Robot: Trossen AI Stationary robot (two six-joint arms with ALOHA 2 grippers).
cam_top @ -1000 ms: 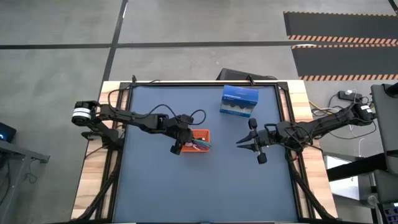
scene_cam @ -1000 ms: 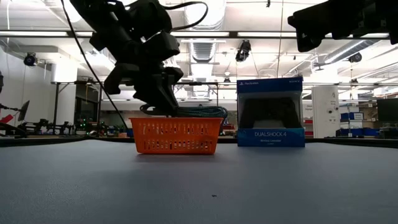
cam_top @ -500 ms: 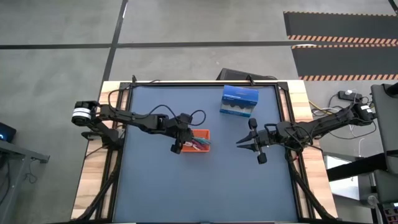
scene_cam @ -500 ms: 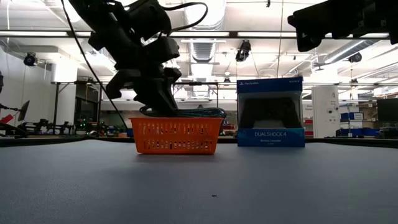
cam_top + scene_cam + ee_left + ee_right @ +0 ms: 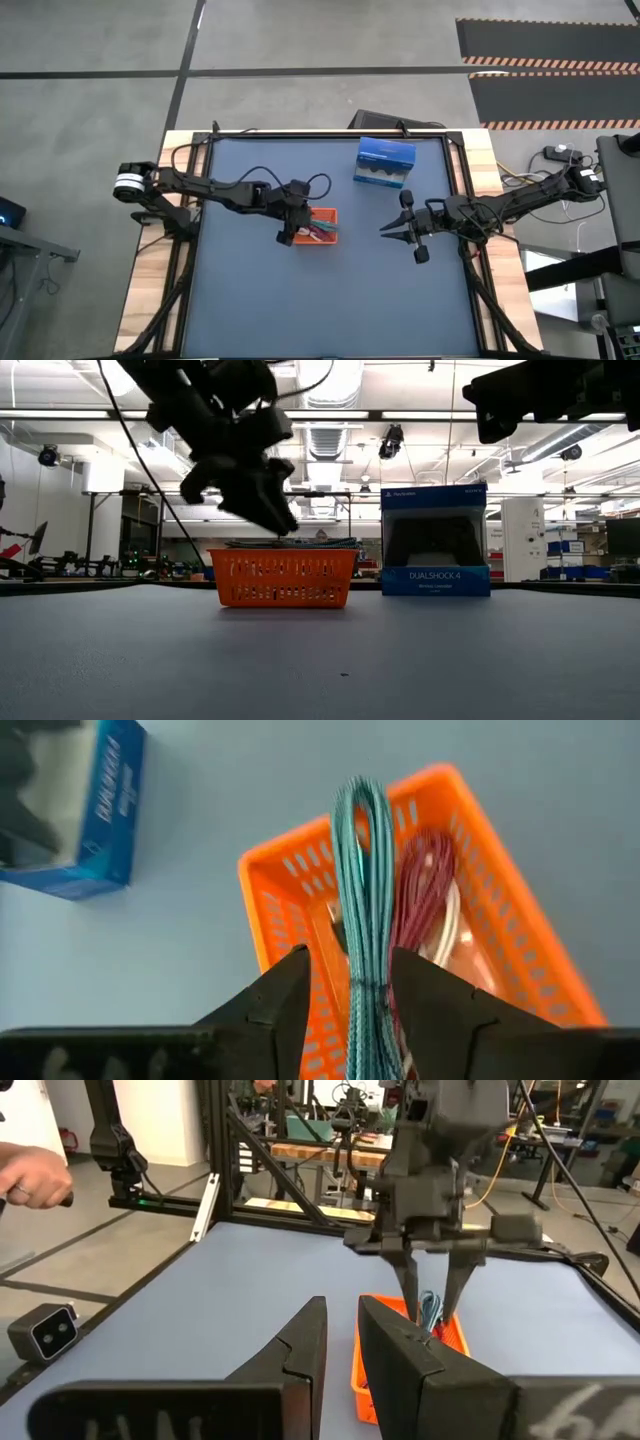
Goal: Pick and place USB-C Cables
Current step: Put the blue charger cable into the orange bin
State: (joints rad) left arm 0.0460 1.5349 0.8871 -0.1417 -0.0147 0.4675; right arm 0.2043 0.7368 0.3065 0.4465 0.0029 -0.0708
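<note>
The blue box (image 5: 435, 540) reads "PlayStation" along its top and "DUALSHOCK 4" lower down.

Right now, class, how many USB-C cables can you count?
3 show, all in the orange tray: teal cable, pink-red cable, white cable. More may be hidden beneath.

Perforated orange plastic tray (image 5: 520, 970), braided teal cable (image 5: 362, 900), matt blue tabletop (image 5: 300, 300).
</note>
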